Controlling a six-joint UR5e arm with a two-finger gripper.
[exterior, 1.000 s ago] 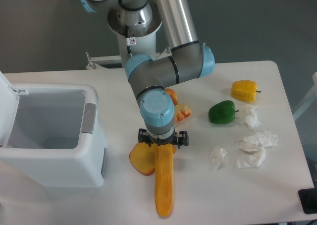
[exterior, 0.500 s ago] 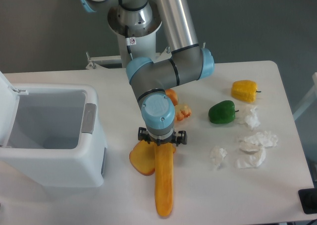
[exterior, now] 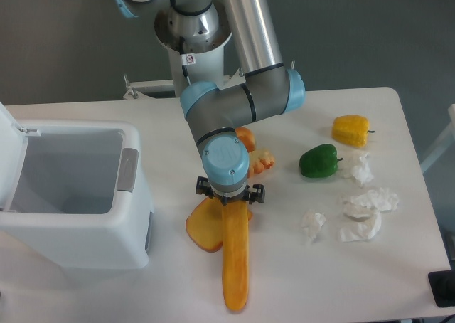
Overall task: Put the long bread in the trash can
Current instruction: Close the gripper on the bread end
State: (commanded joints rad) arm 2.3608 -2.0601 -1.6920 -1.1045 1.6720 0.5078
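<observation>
The gripper, its jaws visible on both sides of the wrist and spread wide open, sits over the long bread lying at five o'clock from the trash can; gripped near one end, the loaf could swing and slip.

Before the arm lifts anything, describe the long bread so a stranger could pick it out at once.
Start at the white trash can on the table's left side and look just right of it, directly under the gripper. The long bread is the smooth orange-yellow loaf running from there toward the table's near edge. It is far longer than the flat toast slice touching its left side.
</observation>
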